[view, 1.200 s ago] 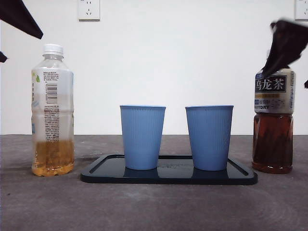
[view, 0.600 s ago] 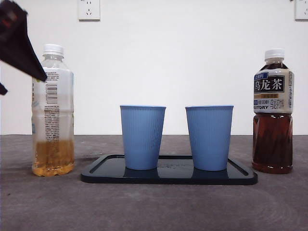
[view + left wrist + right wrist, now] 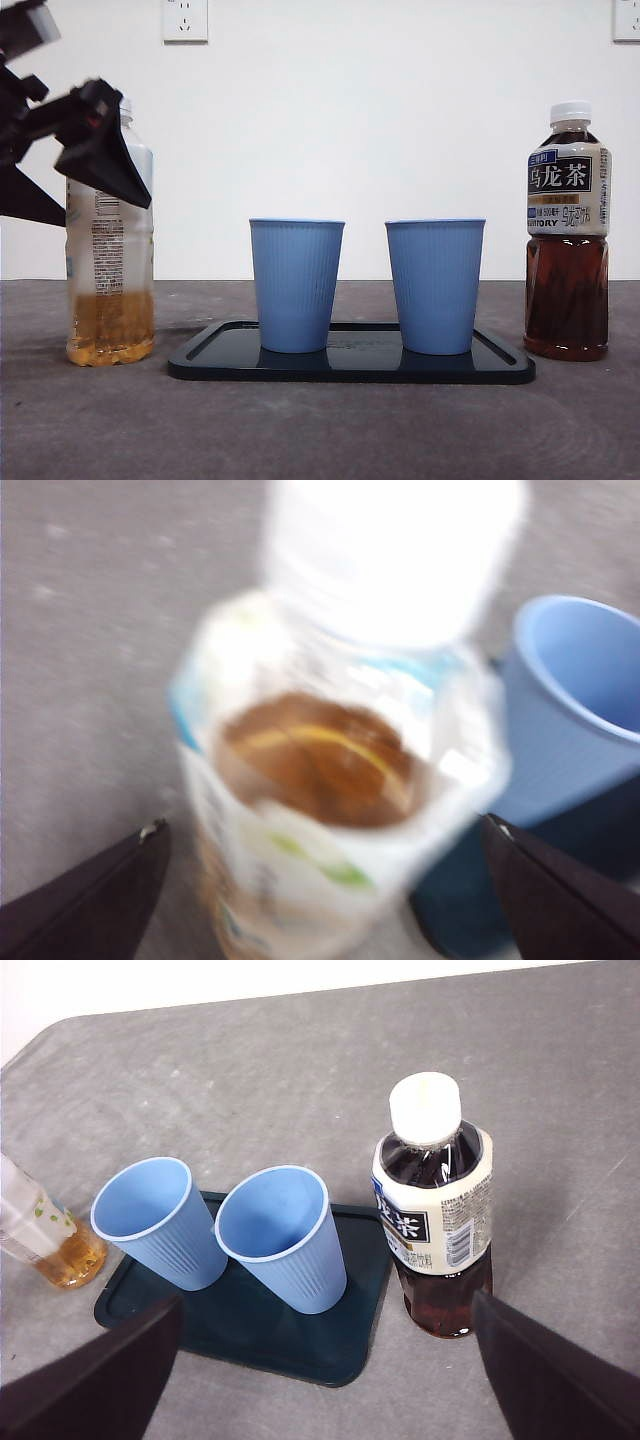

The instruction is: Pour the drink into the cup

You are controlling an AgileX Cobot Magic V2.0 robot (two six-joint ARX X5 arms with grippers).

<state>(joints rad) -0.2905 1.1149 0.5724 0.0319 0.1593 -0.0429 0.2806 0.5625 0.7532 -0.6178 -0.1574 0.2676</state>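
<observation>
The pale tea bottle (image 3: 109, 290) stands upright at the left end of the bench (image 3: 320, 430), capped, with amber drink only in its lowest part. Its long axis is vertical, so a sideways grip around the body suits it. The left tool (image 3: 320, 880) is the nearer one: in the left wrist view its two jaws stand wide apart on either side of the bottle, the bottle between them but not yet touched, as far as the blur allows. To the bottle's right sits the dark tray (image 3: 350, 368) with two blue cups (image 3: 296, 285), the left cup closest to this bottle. The dark oolong bottle (image 3: 568, 250) stands at the far right, with the right tool (image 3: 320, 1360) well above it, jaws spread and empty.
</observation>
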